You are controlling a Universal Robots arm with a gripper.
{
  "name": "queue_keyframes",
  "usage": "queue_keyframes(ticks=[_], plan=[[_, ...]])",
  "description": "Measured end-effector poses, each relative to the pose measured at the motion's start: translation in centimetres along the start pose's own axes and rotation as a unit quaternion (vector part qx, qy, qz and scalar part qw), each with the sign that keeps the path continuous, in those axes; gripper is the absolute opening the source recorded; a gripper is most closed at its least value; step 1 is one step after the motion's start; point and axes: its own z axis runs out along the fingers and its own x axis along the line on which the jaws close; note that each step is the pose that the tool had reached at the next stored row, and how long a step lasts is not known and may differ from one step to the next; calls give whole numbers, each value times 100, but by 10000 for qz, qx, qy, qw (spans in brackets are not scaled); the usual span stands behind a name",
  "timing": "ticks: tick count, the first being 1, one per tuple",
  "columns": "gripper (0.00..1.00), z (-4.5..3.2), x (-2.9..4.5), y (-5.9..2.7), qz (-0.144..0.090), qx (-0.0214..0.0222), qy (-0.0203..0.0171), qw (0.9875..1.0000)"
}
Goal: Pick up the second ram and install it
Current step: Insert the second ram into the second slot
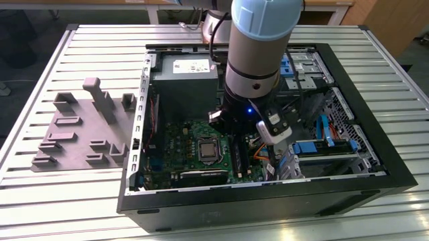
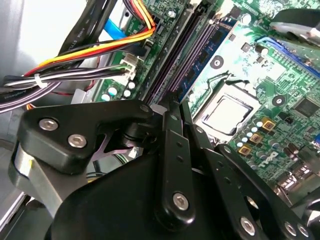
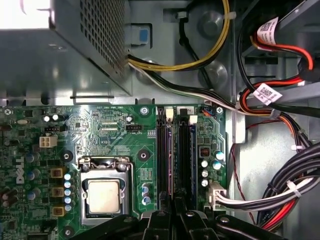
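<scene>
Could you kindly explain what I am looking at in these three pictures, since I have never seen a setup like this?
The exterior view shows a robot arm reaching down into an open computer case that lies on a slatted metal table. Beside the case, toward the exterior view's left, sits a grey moulded tray with upright pegs.

The other two pictures come from cameras riding on the arm's wrist, looking past the black gripper at the green motherboard. You can see the silver processor, the long black memory slots and bundles of coloured cables.

In the second wrist view, a thin blue memory stick stands in a slot just ahead of the gripper. Whether it is fully seated, I cannot tell.
</scene>
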Motion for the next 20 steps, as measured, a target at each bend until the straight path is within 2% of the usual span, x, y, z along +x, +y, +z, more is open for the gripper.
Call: queue_keyframes(ticks=[9,20], plan=[[14,40,0,0,0,-10,0,10000],[14,51,-4,7,-45,-10,8,10000]])
